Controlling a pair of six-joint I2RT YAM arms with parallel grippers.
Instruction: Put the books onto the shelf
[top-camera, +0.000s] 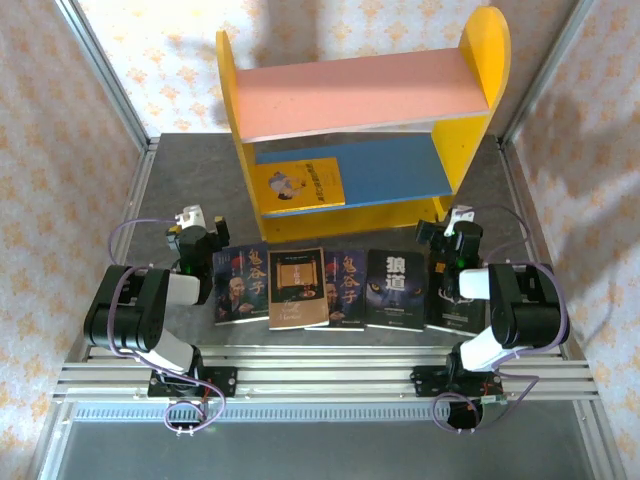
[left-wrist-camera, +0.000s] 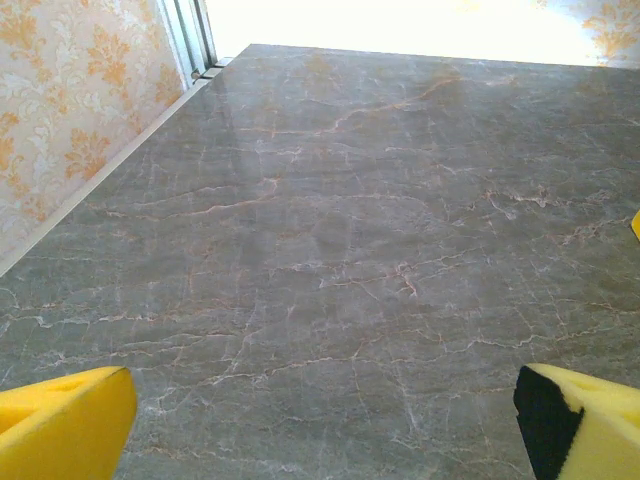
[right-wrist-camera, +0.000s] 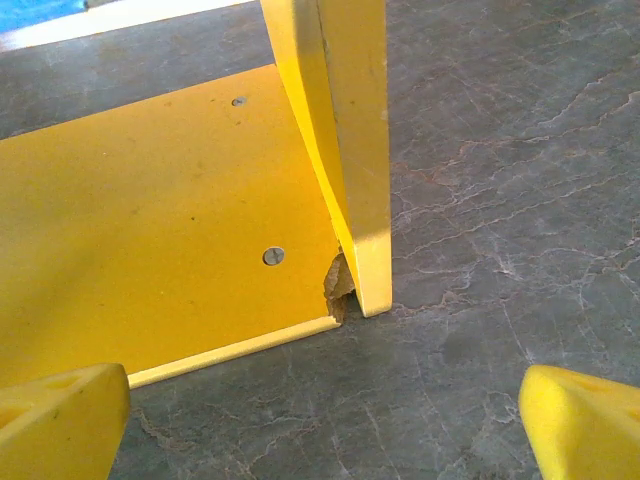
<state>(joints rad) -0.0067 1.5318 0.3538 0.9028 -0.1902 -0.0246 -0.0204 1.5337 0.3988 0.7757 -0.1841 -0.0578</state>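
Where the grey veined tabletop (top-camera: 180, 170) meets floral wallpaper (top-camera: 50, 120), the shelf (top-camera: 360, 95) stands at the far side, a yellow booklet (top-camera: 305, 183) lying on its blue lower board (top-camera: 400, 165). Five books (top-camera: 298, 288) lie in a row at the near edge between the arms, the rightmost partly under the right arm (top-camera: 515, 310). Left gripper (left-wrist-camera: 320, 425) and right gripper (right-wrist-camera: 322, 425) both stand spread wide, empty, the right facing the shelf's chipped foot.
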